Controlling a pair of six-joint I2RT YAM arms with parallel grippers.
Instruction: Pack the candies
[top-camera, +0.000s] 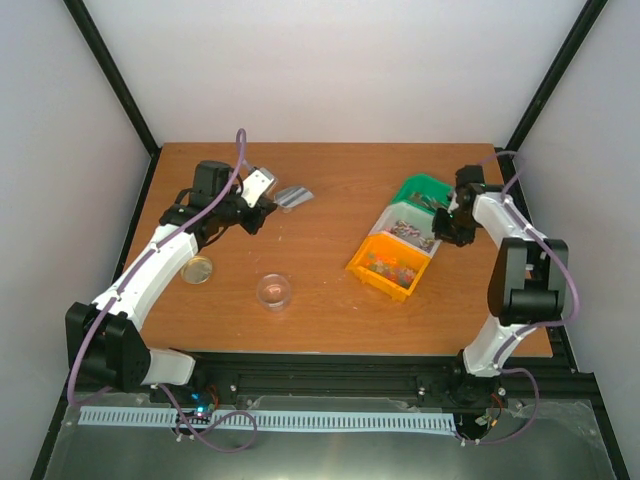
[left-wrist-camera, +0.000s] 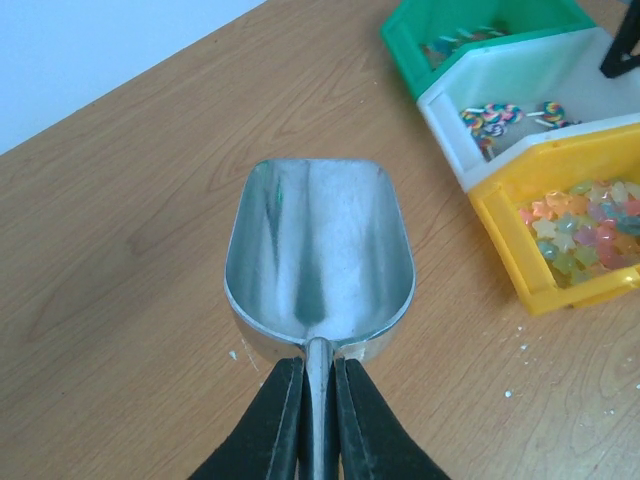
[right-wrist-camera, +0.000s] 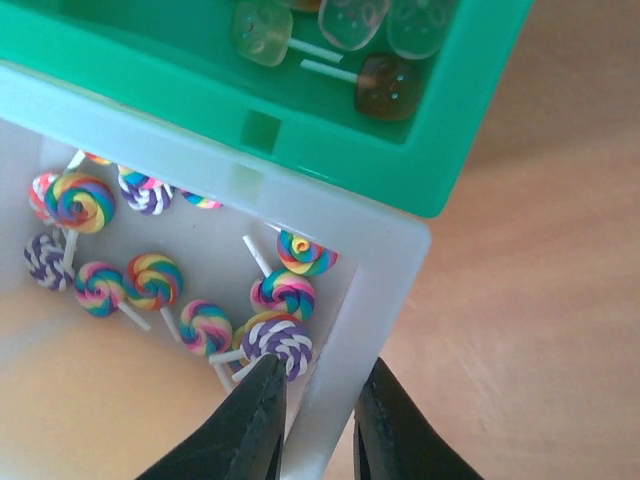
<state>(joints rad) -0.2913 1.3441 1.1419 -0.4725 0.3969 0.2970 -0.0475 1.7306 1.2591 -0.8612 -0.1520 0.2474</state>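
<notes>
Firstly, left gripper: pressed together; the thin handle of the metal scoop is pinched between its two black fingers.
Metal scoop: held over the far left part of the table, with the bowl turned away from the wrist. Only bare shiny metal is seen in the bowl. The table is not touched.
Right gripper: almost closed. The right wall of the white bin is taken between the fingers. One finger is placed inside the bin and the other outside, and both are seen against the wall.
Candies: kept in the three bins on the right half of the table. Swirl lollipops are laid in the white bin, and a purple and white one is found just at the tip of the inner finger.
Green bin: set touching the far side of the white bin; translucent sweets on sticks are held in it.
Orange bin: set touching the near side of the white bin; small pale star-shaped candies are held in it.
Clear jar: stood uncovered near the middle of the table, well apart from both grippers.
Gold lid: laid to the left of the jar.
</notes>
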